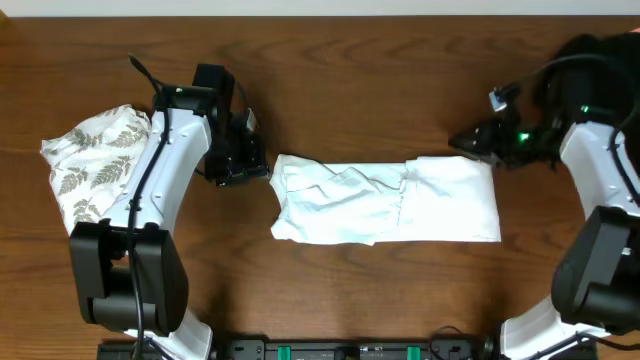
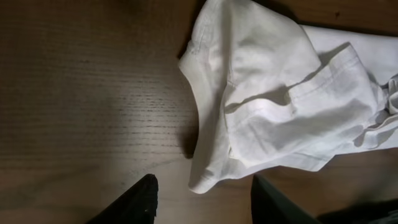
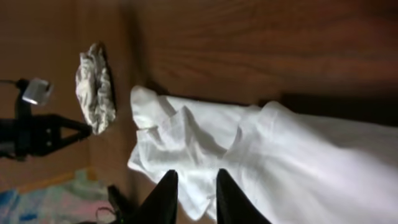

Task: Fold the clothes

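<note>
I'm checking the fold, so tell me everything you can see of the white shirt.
The white shirt is soft, thin-looking cloth, folded into a long band lying flat across the wooden table. Its left end is rumpled, with a hemmed sleeve folded over; its right end is smoother. No print shows.

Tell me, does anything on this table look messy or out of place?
Yes. The white T-shirt lies in a fairly tidy strip, but its left end is rumpled, with a sleeve bunched up. Farther left, a leaf-print garment sits crumpled in a heap, unfolded.
</note>
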You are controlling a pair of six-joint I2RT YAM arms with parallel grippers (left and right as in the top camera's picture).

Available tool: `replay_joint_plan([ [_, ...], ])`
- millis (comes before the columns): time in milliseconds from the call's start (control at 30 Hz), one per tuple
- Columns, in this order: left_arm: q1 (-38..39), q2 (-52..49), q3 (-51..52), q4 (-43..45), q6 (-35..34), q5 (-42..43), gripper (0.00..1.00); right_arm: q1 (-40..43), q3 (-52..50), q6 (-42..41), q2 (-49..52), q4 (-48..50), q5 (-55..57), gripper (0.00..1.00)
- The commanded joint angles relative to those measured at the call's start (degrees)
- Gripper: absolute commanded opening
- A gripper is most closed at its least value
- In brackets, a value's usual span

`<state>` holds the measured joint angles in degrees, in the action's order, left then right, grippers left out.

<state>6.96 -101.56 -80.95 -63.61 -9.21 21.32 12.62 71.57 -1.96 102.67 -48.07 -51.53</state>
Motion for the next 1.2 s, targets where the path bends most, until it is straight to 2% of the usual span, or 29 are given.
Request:
replay_joint_plan([
  [0, -0.1, 1.2, 0.3, -0.1, 0.1, 0.5, 0.49, 1.8, -6.0, 0.4, 0.8, 4.7, -3.5, 0.21],
  [167, -0.1, 1.2, 0.3, -0.1, 0.1, 0.5, 0.49, 3.2, -13.4, -2.8, 1.4, 15.9, -3.3, 0.21],
  [267, -0.1, 1.2, 0.3, -0.1, 0.1, 0.5, 0.49, 3.1, -16.6, -4.2, 2.5, 21.9, -2.7, 0.25],
  [500, -0.1, 1.2, 0.3, -0.2, 0.1, 0.5, 0.49, 3.1, -21.2, -7.5, 6.4, 30.4, 0.5, 0.26],
  [733, -0.1, 1.2, 0.3, -0.4, 0.1, 0.5, 0.49, 3.1, -21.4, -7.4, 12.6, 29.0, 0.2, 0.27],
  [833, -0.1, 1.2, 0.3, -0.6, 0.1, 0.5, 0.49, 3.1, -21.3, -5.6, 12.3, 29.5, -4.3, 0.28],
  [967, -0.1, 1.2, 0.3, -0.5, 0.1, 0.5, 0.49, 3.3, -19.9, -5.7, 8.6, 29.4, -9.4, 0.3],
  [1167, -0.1, 1.2, 0.3, -0.5, 0.1, 0.5, 0.49, 3.3, -17.6, -5.7, -2.6, 29.5, -14.7, 0.35],
])
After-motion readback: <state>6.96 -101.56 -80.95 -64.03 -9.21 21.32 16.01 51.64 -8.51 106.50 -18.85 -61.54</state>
